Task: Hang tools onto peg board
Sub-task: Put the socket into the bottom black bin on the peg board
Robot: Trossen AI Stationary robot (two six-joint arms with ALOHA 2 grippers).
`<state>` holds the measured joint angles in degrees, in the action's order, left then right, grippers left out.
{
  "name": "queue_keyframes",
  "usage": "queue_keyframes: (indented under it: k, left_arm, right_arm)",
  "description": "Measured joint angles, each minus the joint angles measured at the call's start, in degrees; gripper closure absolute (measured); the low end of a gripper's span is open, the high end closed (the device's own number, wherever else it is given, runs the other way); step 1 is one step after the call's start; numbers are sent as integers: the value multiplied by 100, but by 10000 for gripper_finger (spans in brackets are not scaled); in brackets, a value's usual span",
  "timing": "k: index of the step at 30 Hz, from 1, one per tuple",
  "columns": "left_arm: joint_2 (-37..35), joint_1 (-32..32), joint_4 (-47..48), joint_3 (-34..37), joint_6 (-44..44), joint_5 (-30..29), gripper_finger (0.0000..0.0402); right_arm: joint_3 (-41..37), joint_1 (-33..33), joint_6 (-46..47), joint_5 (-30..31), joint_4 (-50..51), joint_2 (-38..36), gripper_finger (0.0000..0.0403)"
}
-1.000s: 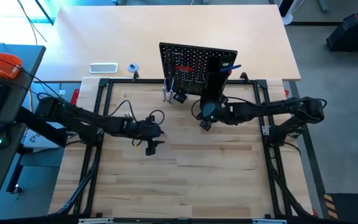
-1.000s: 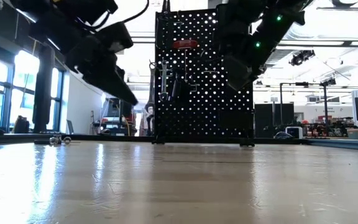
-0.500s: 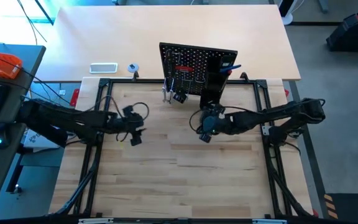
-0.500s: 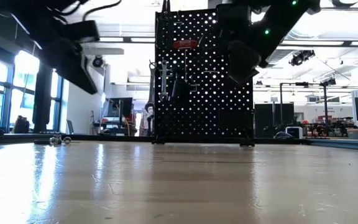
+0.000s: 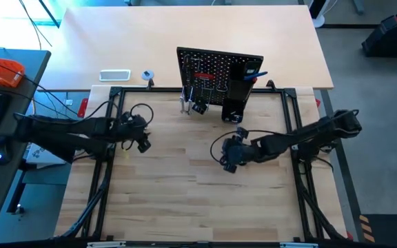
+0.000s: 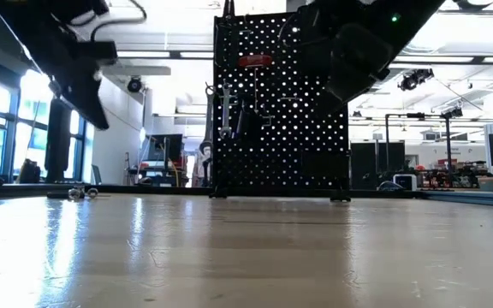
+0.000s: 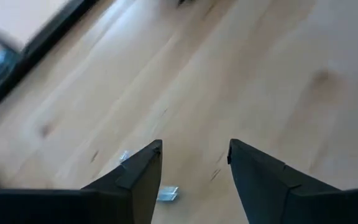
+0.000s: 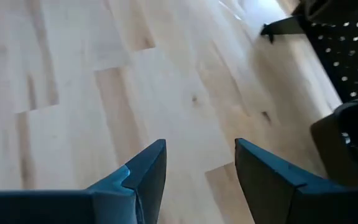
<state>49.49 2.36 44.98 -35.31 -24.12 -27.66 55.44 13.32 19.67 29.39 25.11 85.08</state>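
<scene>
Wide bare bench (image 5: 198, 186) in front of peg board (image 5: 216, 69), which stands upright at the far edge. Left pincer (image 5: 142, 141) near the left frame rail, released, empty. Right pincer (image 5: 229, 162) mid-bench, right of centre, released, empty. Tools (image 5: 197, 93) hang on board; red handle near its top.

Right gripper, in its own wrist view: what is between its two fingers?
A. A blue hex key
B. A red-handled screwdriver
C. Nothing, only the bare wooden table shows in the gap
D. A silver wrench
C: the right gripper stands open, and in the gap between its fingers only the bare table is seen; the peg board is off to the side.
</scene>
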Motion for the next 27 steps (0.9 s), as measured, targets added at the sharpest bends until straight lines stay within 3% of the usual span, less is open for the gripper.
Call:
queue_keyframes:
  k: [4, 10, 15, 27]
  left_arm:
    - [237, 367, 90, 156, -395, -2, 226]
    - [511, 841, -813, 771, -732, 400, 219]
    - [696, 1135, -887, 1056, -1021, 452, 215]
    - [1047, 1231, -738, 1193, -1382, 355, 215]
  right_arm:
    - [0, 228, 193, 42, 39, 2, 220]
    - [0, 538, 323, 316, 43, 2, 220]
    - [0, 692, 347, 385, 37, 2, 220]
    - [0, 748, 336, 454, 43, 2, 220]
